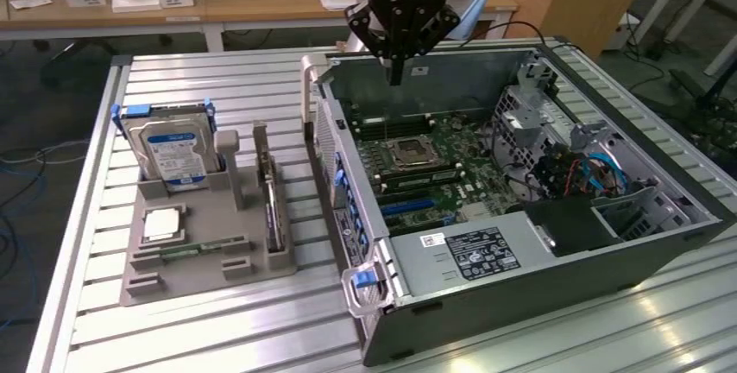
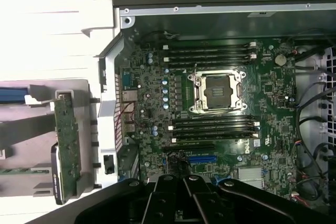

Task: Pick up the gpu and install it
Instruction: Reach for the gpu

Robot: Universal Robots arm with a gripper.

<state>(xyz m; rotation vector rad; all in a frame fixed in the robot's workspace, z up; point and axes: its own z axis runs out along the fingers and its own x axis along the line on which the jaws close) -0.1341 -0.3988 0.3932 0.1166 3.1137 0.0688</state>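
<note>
The gpu (image 1: 271, 211) stands on its long edge in a slot of the grey holder tray (image 1: 196, 278), on the exterior view's left of the open computer case (image 1: 519, 252). In the wrist view the gpu (image 2: 67, 142) shows as a narrow green-brown board with a dark end, outside the case wall. My gripper (image 1: 395, 75) hangs over the far end of the case, above the motherboard (image 1: 432, 170), well apart from the gpu. Its black fingers (image 2: 167, 192) are shut with nothing between them. A blue expansion slot (image 2: 202, 158) lies on the motherboard (image 2: 157, 108) just beyond the fingers.
The tray also holds an upright silver hard drive with a blue label (image 1: 173, 153), a processor chip (image 1: 161, 224) and a slim green memory stick (image 1: 190, 250). Inside the case are a processor socket (image 2: 218, 92), memory slots, a drive cage and cables (image 1: 576, 166). Desks stand behind.
</note>
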